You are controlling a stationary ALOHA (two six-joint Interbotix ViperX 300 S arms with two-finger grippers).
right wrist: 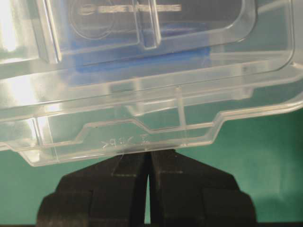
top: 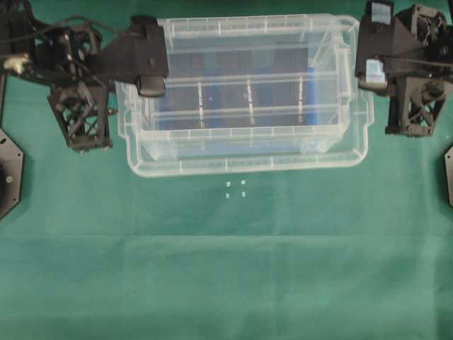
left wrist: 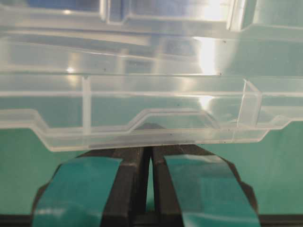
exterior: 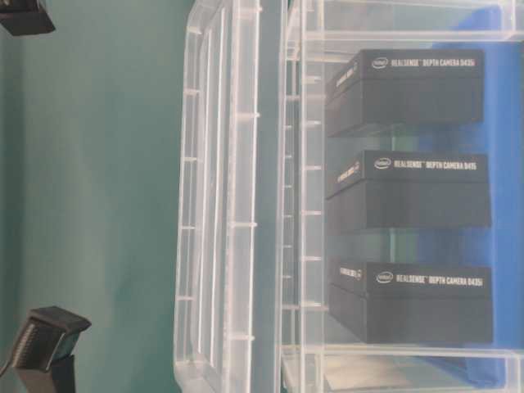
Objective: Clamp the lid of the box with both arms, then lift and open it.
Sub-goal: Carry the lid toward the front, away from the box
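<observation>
Box: we see the box (top: 248, 152) standing on the green table (top: 226, 269), toward its far edge, long side running left to right in the overhead view.
Contents: through the clear walls we count three black packs (exterior: 409, 192) side by side on a blue bottom (exterior: 499, 123).
Lid: the lid (top: 241, 85) is above the box and reaches a little past the box's near rim in the overhead view; in the table-level view the lid (exterior: 217, 196) stands apart from the box (exterior: 299, 196), with a narrow gap between the two.
Left end effector: we find the left end effector (top: 150, 83) at the lid's left end; in the left wrist view its two teal-taped fingers (left wrist: 80, 189) are pressed together with only a thin slit between them, and the lid's edge tab (left wrist: 156, 137) sits right at their tips, so we read it as clamped on the lid.
Right end effector: the right end effector (top: 374, 71) is at the lid's right end; in the right wrist view its black fingers (right wrist: 118, 184) are likewise drawn together, with the lid's rim (right wrist: 123, 151) meeting their tips, clamped on the lid.
Table marks: four small pale marks (top: 236, 188) sit on the cloth just in front of the box.
</observation>
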